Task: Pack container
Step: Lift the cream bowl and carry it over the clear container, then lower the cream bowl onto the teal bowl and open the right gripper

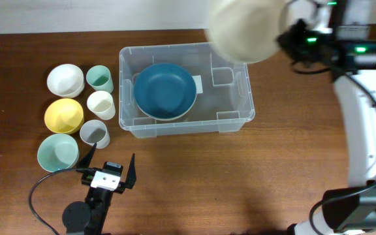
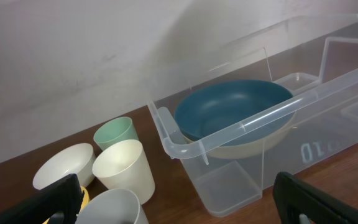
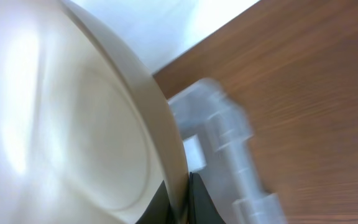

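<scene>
Left, closest in, the left gripper [image 1: 111,162] is empty over the brown wooden table [image 1: 240,183], its jaws spread wide. Just past it stand a small grey cup [image 1: 94,133], a pale teal bowl [image 1: 58,152], a yellow bowl [image 1: 64,115], a white cup [image 1: 101,104], a white bowl [image 1: 65,79] and a mint-green cup [image 1: 100,79]. Beside them, mid-table, sits the large clear plastic tub [image 1: 230,98], with a dark blue bowl [image 1: 165,90] in its left half. Above its far right corner, the right gripper [image 3: 180,205] pinches the rim of a blurred big cream bowl [image 1: 243,29].
</scene>
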`<act>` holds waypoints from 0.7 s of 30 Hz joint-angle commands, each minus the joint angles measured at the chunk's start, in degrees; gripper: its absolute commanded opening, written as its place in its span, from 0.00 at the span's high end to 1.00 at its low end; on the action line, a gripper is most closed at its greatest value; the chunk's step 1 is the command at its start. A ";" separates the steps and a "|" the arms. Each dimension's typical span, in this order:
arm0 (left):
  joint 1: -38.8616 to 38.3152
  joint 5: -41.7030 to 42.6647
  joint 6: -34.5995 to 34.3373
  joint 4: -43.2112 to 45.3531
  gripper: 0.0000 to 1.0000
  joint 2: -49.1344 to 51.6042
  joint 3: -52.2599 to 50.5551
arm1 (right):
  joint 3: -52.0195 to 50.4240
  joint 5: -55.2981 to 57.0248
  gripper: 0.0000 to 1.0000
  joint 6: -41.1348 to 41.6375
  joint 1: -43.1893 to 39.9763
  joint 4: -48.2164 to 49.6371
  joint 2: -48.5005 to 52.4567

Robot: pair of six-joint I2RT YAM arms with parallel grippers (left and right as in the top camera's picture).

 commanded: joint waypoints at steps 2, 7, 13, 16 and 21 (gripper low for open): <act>0.39 0.85 -0.59 -0.04 0.00 -0.17 -0.39 | 0.35 2.60 0.96 -2.58 8.57 0.22 1.46; 0.39 0.85 -0.59 -0.04 0.00 -0.17 -0.39 | -0.20 6.19 0.96 -2.58 16.79 0.63 5.97; 0.39 0.85 -0.59 -0.04 0.00 -0.17 -0.39 | -0.22 5.99 0.96 -2.10 20.79 1.53 13.51; 0.39 0.85 -0.59 -0.04 0.00 -0.17 -0.39 | -0.22 4.87 0.96 -2.12 21.11 2.58 16.76; 0.39 0.85 -0.59 -0.04 0.00 -0.17 -0.39 | -0.22 3.32 0.96 -2.14 21.11 3.89 20.70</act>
